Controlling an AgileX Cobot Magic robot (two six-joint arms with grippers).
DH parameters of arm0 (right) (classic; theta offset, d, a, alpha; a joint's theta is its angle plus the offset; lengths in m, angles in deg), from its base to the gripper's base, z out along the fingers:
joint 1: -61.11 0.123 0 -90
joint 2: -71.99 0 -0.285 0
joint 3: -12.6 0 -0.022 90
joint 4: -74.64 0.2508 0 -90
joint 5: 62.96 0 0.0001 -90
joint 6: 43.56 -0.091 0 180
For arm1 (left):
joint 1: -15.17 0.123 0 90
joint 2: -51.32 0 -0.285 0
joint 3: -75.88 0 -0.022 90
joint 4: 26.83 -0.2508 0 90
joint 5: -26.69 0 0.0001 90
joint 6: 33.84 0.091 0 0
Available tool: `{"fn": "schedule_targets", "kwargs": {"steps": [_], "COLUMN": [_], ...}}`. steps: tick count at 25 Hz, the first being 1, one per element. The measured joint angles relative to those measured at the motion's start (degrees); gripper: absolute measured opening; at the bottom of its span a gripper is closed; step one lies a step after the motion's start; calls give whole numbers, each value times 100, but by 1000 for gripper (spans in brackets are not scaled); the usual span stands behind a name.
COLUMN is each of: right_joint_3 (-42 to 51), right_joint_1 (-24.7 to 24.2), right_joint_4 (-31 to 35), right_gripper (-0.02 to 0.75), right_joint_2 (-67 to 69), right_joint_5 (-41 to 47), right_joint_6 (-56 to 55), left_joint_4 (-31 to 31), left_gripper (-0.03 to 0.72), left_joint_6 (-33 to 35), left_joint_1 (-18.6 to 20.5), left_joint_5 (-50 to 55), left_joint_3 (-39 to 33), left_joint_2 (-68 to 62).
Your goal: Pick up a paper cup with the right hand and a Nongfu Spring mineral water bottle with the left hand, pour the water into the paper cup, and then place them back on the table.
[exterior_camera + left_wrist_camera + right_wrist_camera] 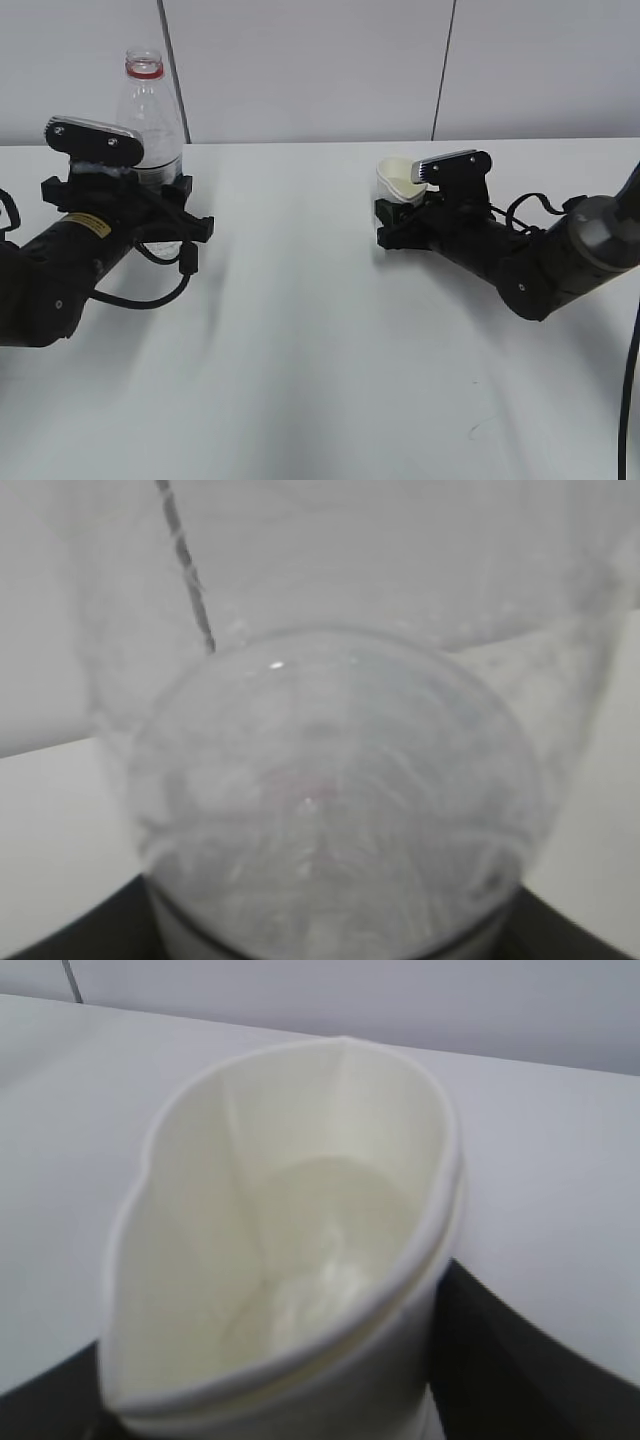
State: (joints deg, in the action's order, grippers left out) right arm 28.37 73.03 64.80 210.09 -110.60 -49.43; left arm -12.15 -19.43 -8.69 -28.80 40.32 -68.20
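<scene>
The clear Nongfu Spring bottle (150, 110) stands upright and capless, its red neck ring on top. Part of its lower half is hidden behind my left gripper (150, 188). That gripper, on the yellow-stickered arm, is shut on the bottle. In the left wrist view the bottle (330, 780) fills the frame, with black fingers (70, 935) at the bottom corners. My right gripper (402, 215) is shut on the white paper cup (399, 178), standing upright on the table (320, 330). In the right wrist view the cup (290, 1220) is squeezed to an oval between black fingers (510, 1360). I cannot tell the water level.
A grey panelled wall with dark seams (168, 60) runs behind the table's far edge. A small dark scuff mark (474, 430) lies on the table at the front right. Black cables (150, 290) loop beside the left arm.
</scene>
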Motion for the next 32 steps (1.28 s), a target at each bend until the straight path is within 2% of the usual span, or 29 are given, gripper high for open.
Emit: {"fn": "schedule_targets", "kwargs": {"steps": [5,10,13,25,32], "right_joint_3": [0,0,0,22,377], "right_joint_1": [0,0,0,0,0], "right_joint_4": [3,3,3,27,197], "right_gripper": [477,583,603,603,596], "right_joint_2": [9,9,9,9,-1], "right_joint_5": [-60,-60,-60,-60,-398], "right_joint_6": [11,11,11,25,25], "left_joint_4": [-2,-8,-8,-10,-10], "left_gripper": [365,365,365,365,365], "left_joint_6": [-4,-4,-4,-4,-4], "left_joint_1": [0,0,0,0,0], "left_joint_5": [-35,-47,-58,-58,-60], "left_joint_3": [0,0,0,0,0], "left_joint_2": [-21,-21,-21,-21,-21]}}
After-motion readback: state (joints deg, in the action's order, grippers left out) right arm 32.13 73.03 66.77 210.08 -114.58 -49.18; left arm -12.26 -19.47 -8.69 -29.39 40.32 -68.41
